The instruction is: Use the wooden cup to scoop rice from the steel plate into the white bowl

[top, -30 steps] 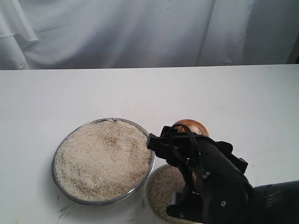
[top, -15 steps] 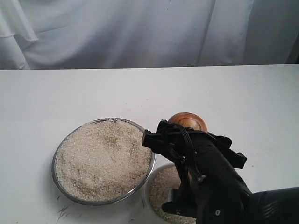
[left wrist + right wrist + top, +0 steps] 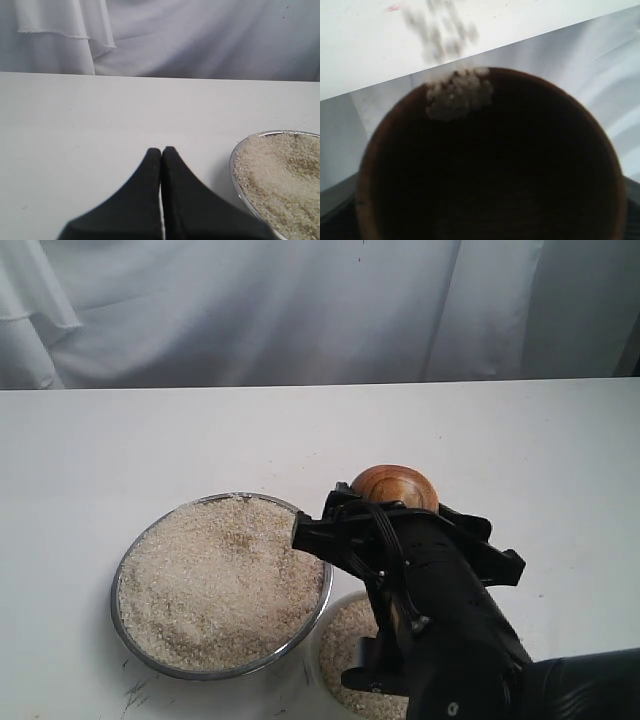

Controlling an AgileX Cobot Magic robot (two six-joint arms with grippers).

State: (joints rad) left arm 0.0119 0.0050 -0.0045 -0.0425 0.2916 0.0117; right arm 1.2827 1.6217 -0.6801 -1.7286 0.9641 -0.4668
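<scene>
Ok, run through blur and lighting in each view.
Exterior view: soft even light, sharp, a glossy highlight on the cup. Left wrist view: the left gripper sits close and soft-edged; the plate rim glints. Right wrist view: falling rice is smeared by motion, and the cup's inside is almost black.

Right arm (image 3: 455,640): all black, bulky rounded housing with a slight gloss, angular bracket edges at the wrist end. Thin black cables (image 3: 390,535) loop across the top of the wrist. A few small pale dots on the shell, maybe screws; too small to tell.

Left gripper (image 3: 161,150): matte black, two flat wedge-shaped fingers (image 3: 140,200) tapering to rounded tips. No markings seen.
</scene>
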